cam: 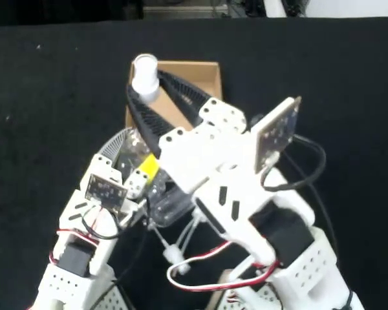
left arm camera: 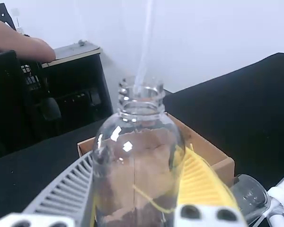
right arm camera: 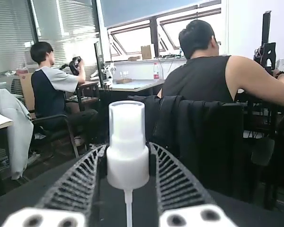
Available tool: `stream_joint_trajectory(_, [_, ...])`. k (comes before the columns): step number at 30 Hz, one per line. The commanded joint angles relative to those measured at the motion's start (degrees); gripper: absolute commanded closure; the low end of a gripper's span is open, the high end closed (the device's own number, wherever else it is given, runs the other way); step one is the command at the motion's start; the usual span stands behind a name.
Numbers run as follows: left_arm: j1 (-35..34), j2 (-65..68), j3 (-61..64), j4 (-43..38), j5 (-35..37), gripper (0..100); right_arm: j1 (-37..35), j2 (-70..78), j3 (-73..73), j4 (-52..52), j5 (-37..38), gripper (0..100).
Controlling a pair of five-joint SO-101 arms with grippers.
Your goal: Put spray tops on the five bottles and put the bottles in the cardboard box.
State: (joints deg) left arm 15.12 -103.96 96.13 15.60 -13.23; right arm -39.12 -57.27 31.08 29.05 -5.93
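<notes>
**A:** Where's the spray top?

**B:** My right gripper has it, closed on the collar from both sides. Nozzle is up and the dip tube hangs straight down.

**A:** And the bottle?

**B:** Clear glass bottle, upright, clamped in my left gripper. Grey finger on one side, yellow finger on the other. The neck is bare.

**A:** Line-up?

**B:** The top is above the bottle. The tube comes down to the mouth and seems to enter it. Both long axes are near vertical and roughly in line. I judge the next move is a straight descent to seat the collar on the threads.

**A:** Box?

**B:** The cardboard box is just behind the bottle. My arms cover most of it, so I can't tell what's inside. A second bottle, not yet topped, lies on its side on the black table near my left gripper.
</notes>
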Motion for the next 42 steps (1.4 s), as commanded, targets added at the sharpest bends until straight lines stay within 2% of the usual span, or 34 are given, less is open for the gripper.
stream_joint_trajectory(1, [0.4,-0.79,1.27,-1.49,-0.44,92,1.32,-1.45,2.95,-1.32,0.62,98.7])
stream_joint_trajectory(7, [0.48,-0.79,1.27,-1.58,-0.44,92,3.08,-1.63,11.74,-1.76,0.62,96.1])
stream_joint_trajectory(13, [0.04,-0.79,1.27,-1.49,-0.44,92,0.79,-1.45,12.18,-1.32,0.62,83.3])
stream_joint_trajectory(16, [0.04,-0.79,1.27,-1.49,-0.44,92,0.7,-1.71,12.09,-0.97,0.62,84.1])
stream_joint_trajectory(25, [0.04,-0.79,1.27,-1.49,-0.44,92,1.49,-1.71,-0.4,14.77,0.62,85.0])
stream_joint_trajectory(31, [0.04,-0.79,1.27,-1.49,-0.44,92,11.43,-1.27,-9.71,21.98,3.34,85.0])
stream_joint_trajectory(36, [0.04,-0.79,1.27,-1.49,-0.44,92,20.66,-0.84,-10.86,24.97,3.25,85.0])
stream_joint_trajectory(42, [-0.04,-0.79,1.27,-1.49,-0.53,92,26.73,9.54,-9.98,28.31,3.25,85.0])
